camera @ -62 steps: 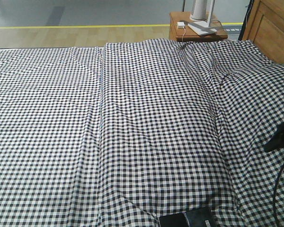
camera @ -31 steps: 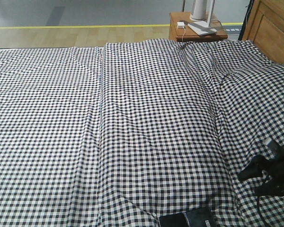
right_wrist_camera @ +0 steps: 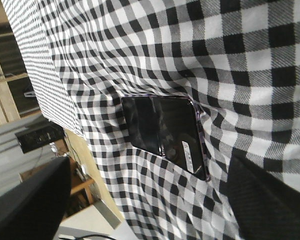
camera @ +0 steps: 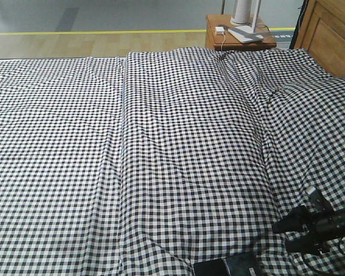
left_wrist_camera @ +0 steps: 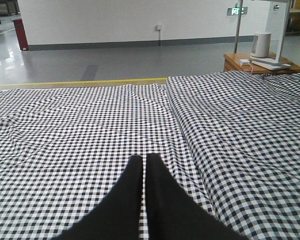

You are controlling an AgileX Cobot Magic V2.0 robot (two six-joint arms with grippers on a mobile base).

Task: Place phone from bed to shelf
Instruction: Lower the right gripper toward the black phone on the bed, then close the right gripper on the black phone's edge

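Exterior front-facing: the phone (camera: 227, 267) lies on the bed (camera: 178, 144) at its near edge. Just to its right the right gripper (camera: 283, 237) hangs with jaws apart, empty. Left wrist-mounted: the left gripper (left_wrist_camera: 143, 162) is closed on nothing, over the bed. Right wrist-mounted: the phone lies flat between the spread fingers (right_wrist_camera: 270, 200).

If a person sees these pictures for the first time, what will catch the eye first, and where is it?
The black-and-white check sheet of the bed fills nearly every view. Next comes the glossy black phone, lying flat near the bed's front edge, with the open right gripper close beside it. A small reddish-brown side table stands beyond the far edge.
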